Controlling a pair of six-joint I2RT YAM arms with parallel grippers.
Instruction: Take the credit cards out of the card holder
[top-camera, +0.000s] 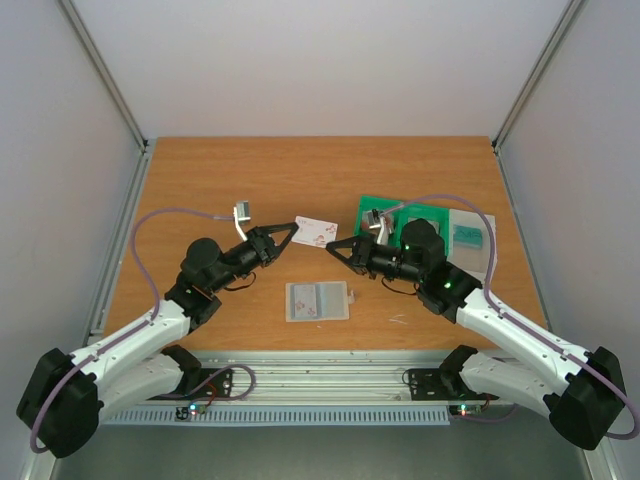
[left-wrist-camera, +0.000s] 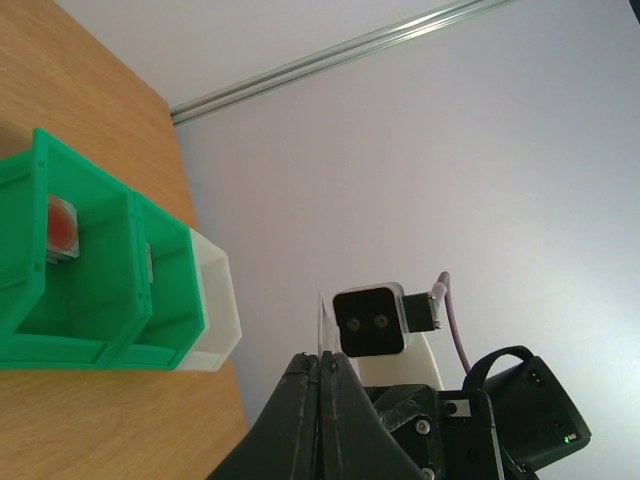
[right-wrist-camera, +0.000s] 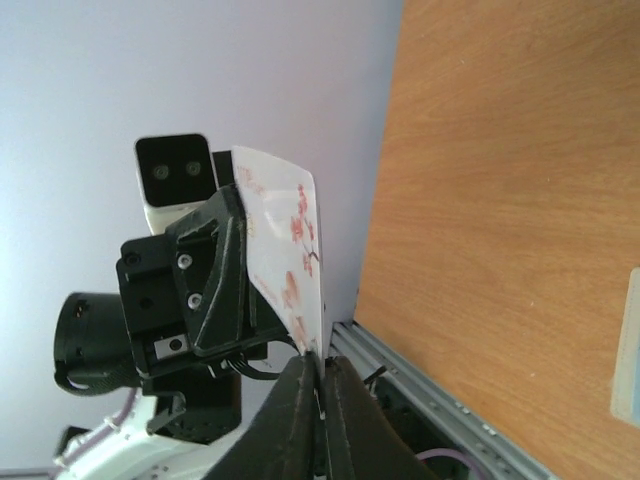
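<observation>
The card hangs in the air above the table, between the two grippers. Its long axis runs left to right in the top view, the right end a little nearer the arms. It is white with red marks, and in the right wrist view it bows slightly.

The left gripper has its jaws together on the card's left end; from its own wrist the card shows only as a thin white edge. The right gripper meets the lower right corner, its fingers drawn in to a slit with the card's edge in it.

The holder lies flat on the table nearer the arms, long axis also left to right, tab to the right. Its pockets look pale grey with faint red marks; what is inside I cannot tell.

Behind the right gripper sits the green tray; one compartment holds a small red thing. Just right of the tray, the clear box holds a teal card.
</observation>
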